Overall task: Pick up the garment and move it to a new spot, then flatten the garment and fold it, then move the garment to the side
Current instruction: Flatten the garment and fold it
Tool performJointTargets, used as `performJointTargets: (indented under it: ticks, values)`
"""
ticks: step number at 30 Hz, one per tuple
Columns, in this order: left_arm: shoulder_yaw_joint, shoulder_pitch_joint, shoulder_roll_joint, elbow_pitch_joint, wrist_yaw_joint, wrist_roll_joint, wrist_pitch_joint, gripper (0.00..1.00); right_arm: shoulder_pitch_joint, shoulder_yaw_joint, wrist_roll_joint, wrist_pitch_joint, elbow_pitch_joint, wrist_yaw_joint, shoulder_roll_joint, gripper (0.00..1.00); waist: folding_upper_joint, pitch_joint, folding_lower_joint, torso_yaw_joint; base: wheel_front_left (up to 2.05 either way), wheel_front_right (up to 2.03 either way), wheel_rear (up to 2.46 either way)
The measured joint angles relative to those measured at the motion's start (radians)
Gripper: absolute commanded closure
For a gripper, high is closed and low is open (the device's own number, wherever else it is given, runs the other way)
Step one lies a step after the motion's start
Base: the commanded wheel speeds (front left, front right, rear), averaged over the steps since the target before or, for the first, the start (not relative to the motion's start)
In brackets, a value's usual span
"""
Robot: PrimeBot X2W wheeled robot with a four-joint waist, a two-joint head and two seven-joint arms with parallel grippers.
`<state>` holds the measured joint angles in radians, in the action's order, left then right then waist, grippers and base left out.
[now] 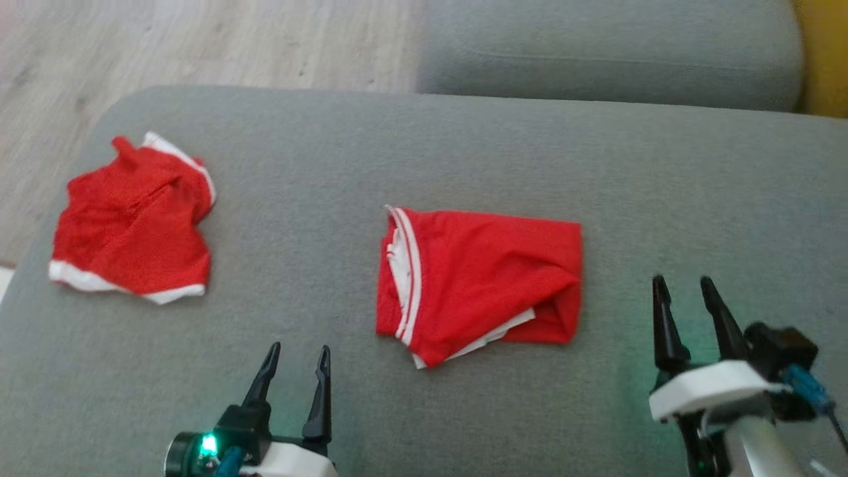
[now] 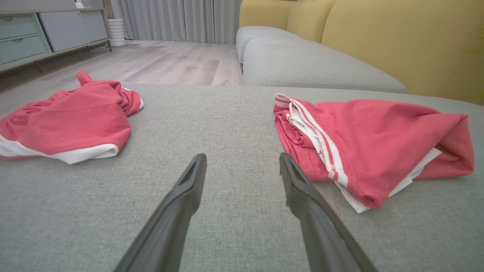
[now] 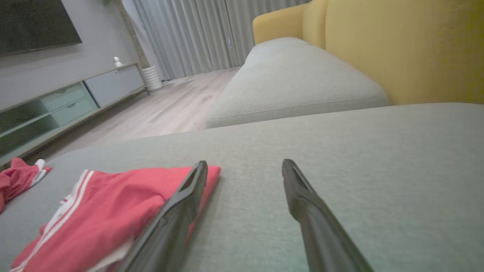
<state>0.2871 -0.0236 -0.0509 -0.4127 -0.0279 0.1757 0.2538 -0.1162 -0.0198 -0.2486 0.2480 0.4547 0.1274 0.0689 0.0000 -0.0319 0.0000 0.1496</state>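
A folded red garment (image 1: pixel 480 281) with white stripes lies in the middle of the grey cushion (image 1: pixel 464 152); it shows in the left wrist view (image 2: pixel 370 143) and the right wrist view (image 3: pixel 109 211). A second red garment (image 1: pixel 132 222) with a white hem sits crumpled at the cushion's left end (image 2: pixel 68 122). My left gripper (image 1: pixel 298 361) is open near the front edge, left of the folded garment, holding nothing (image 2: pixel 242 160). My right gripper (image 1: pixel 682 288) is open to the right of it, also with nothing between its fingers (image 3: pixel 244 166).
A second grey seat cushion (image 1: pixel 609 53) lies beyond, with a yellow backrest (image 3: pixel 397 49) to the right. Wooden floor (image 1: pixel 199 40) runs past the cushion's left and far edges. A low cabinet (image 2: pixel 38 34) and curtains (image 2: pixel 177 19) stand across the room.
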Motion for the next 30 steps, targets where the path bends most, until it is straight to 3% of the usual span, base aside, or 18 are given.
performJointTargets:
  ticks: [8, 18, 25, 30]
  values:
    - [-0.034, 0.041, 0.0, 0.033, -0.013, 0.0, 0.0, 0.0, 0.097, 0.047, 0.035, 0.0, -0.026, 0.0, -0.021, 0.0, 0.0, 0.035, 0.0, -0.061, 0.0, 0.0, 0.0]
    - [-0.035, 0.071, 0.0, 0.043, -0.015, 0.0, 0.0, 0.0, 0.111, 0.036, 0.017, 0.0, -0.032, 0.0, -0.022, 0.0, 0.0, 0.042, 0.0, -0.071, 0.0, 0.0, 0.0]
    - [-0.018, 0.071, 0.0, 0.039, -0.007, 0.0, 0.0, 0.0, 0.1, -0.118, 0.043, 0.0, 0.04, 0.0, -0.024, 0.0, 0.0, 0.034, 0.0, -0.038, 0.0, 0.0, 0.0]
    - [0.005, 0.071, 0.0, 0.029, -0.007, 0.0, 0.0, 0.0, 0.019, -0.144, 0.06, 0.0, 0.13, 0.0, -0.024, 0.0, 0.0, 0.02, 0.0, 0.005, 0.0, 0.0, 0.0]
